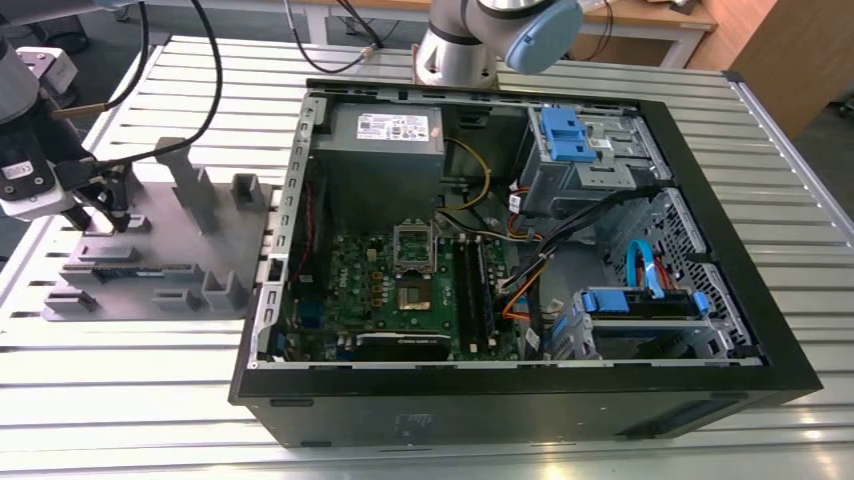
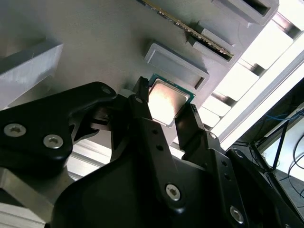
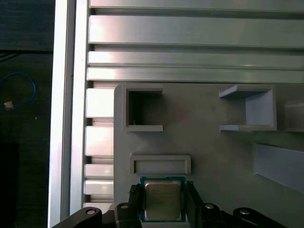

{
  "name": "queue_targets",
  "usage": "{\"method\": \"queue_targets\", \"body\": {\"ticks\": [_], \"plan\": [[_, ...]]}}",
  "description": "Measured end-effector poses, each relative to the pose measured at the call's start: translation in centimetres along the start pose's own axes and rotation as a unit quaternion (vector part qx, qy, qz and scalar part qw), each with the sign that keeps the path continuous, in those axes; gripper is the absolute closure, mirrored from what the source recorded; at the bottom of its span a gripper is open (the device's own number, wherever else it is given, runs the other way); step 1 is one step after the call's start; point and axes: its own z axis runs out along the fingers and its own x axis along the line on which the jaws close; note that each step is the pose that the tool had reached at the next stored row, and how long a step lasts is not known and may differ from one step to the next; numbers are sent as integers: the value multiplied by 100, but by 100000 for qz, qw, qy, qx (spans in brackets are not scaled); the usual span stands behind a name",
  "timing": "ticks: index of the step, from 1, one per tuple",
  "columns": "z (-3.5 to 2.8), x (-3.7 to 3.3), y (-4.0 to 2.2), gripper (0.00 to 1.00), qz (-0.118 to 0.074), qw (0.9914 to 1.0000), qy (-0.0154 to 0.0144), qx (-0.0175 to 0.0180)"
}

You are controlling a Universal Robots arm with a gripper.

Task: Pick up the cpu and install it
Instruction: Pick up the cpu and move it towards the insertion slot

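Note:
The cpu (image 3: 163, 200), a small square chip with a shiny metal top and a green rim, lies between my two black fingers (image 3: 134, 197) in both wrist views, just beside a shallow rectangular pocket of the grey fixture plate (image 3: 213, 147). My gripper (image 2: 166, 102) is shut on the cpu (image 2: 167, 99), one finger pressed to each side edge. In the exterior view the gripper (image 1: 107, 215) hangs over the fixture plate (image 1: 174, 250) at the exterior view's left, well away from the motherboard socket (image 1: 416, 290) inside the open computer case (image 1: 534, 400).
The fixture plate carries several raised blocks and slots (image 1: 200, 195), and a memory stick (image 2: 190, 29) stands in one. The slatted metal table (image 1: 134, 350) ends close by. Black cables (image 1: 214, 90) trail from the wrist. The arm's base (image 1: 461, 45) stands behind the case.

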Motion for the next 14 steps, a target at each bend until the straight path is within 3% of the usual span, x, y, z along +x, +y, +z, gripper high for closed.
{"method": "queue_targets", "body": {"ticks": [14], "plan": [[-34, 0, 1, 53, 0, 100000, 13, -31]]}}
